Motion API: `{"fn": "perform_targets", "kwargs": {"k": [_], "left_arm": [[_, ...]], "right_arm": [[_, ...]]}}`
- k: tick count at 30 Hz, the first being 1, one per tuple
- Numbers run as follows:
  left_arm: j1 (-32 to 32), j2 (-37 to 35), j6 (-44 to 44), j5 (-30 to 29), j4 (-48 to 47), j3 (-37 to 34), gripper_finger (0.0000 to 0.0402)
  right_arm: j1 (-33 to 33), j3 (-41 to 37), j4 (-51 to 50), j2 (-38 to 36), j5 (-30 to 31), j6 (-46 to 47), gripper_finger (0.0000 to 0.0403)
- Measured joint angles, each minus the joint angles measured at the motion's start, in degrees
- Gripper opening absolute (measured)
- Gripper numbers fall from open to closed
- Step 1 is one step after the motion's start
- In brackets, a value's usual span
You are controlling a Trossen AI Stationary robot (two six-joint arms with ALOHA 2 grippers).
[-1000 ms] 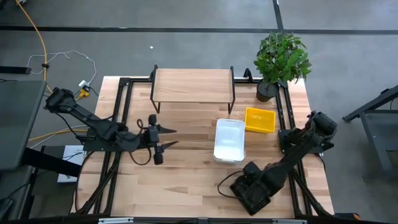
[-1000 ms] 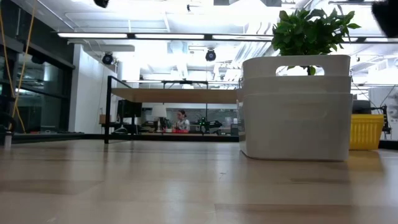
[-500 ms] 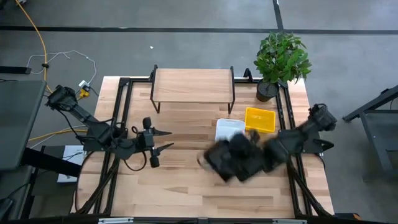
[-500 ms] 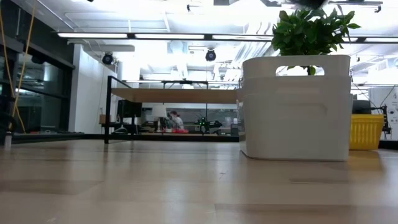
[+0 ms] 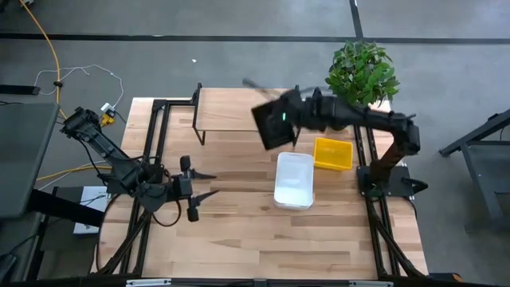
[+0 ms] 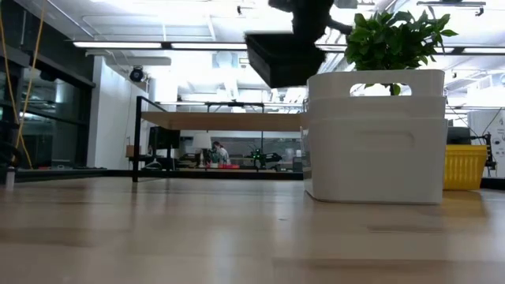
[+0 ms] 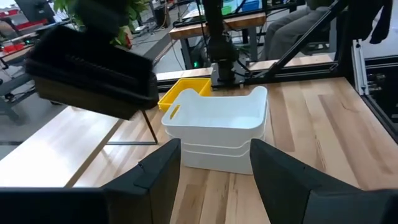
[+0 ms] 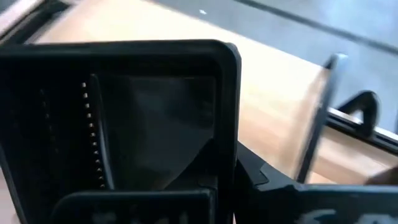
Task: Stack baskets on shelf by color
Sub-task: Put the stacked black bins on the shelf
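1. Waiting over the left part of the desk (image 5: 239, 239), the left hand (image 5: 209, 183) is seen with its fingers apart and nothing between them; compared with a second ago it is drawn slightly back toward the desk's left edge.
2. Standing at the far side of the desk, the shelf (image 5: 247, 109) is bare on top, so no basket is placed on it yet.
3. Held in the air just over the shelf's right end, the black basket (image 5: 273, 123) is clamped at its rim by the right hand (image 5: 296, 112), whose fingers are closed on the wall. It is judged light, since it is carried from one edge with little sag, and stiff, though its grid walls may flex slightly. A grip on the top rim of a short side is judged best, as the open grid offers purchase there.
4. A second ago the right arm was folded low at the near right of the desk; now it is stretched out toward the shelf with the black basket raised.
5. Resting mid-desk, the stacked white baskets (image 5: 294, 178) are unmoved; smooth solid walls are judged more slippery, so the handle cut-outs would serve.
6. Sitting just right of them, the yellow basket (image 5: 332, 153) is likewise unmoved.
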Motion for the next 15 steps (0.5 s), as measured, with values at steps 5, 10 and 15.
{"fn": "perform_targets", "kwargs": {"k": [5, 10, 15], "left_arm": [[-0.7, 0.0, -0.8, 0.0, 0.0, 0.0, 0.018], [-0.7, 0.0, -1.4, 0.1, 0.0, 0.0, 0.018], [-0.7, 0.0, -2.0, 0.2, 0.0, 0.0, 0.018]], "right_arm": [[-9.1, -1.1, 0.7, 0.0, -5.3, 2.3, 0.0002], [-13.8, -5.7, 4.3, 0.0, -9.2, 4.3, 0.0002], [-16.7, -10.8, 9.1, -0.1, -11.2, 6.8, 0.0003]]}}
